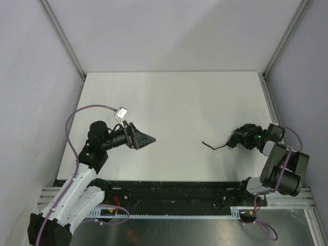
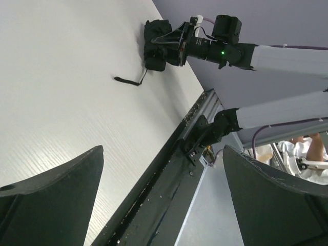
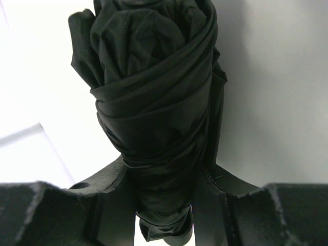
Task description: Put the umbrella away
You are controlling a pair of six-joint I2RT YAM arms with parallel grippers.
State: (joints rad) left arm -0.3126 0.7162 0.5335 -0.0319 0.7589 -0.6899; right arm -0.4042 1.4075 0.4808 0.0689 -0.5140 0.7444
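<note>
The umbrella [image 1: 239,139] is folded and wrapped into a tight black bundle at the right of the white table [image 1: 179,102]. My right gripper [image 1: 248,137] is shut on it. In the right wrist view the rolled fabric [image 3: 154,87] fills the gap between the fingers [image 3: 102,200]. Its thin strap [image 1: 212,147] trails left and lies on the table. The strap also shows in the left wrist view [image 2: 128,81], below the umbrella [image 2: 155,48]. My left gripper [image 1: 147,139] is open and empty at the left, pointing towards the umbrella, its jaws wide apart [image 2: 161,154].
A black metal rail [image 1: 169,192] runs along the table's near edge, also seen in the left wrist view [image 2: 169,174]. Grey walls with aluminium posts [image 1: 61,36] close in the table at left, back and right.
</note>
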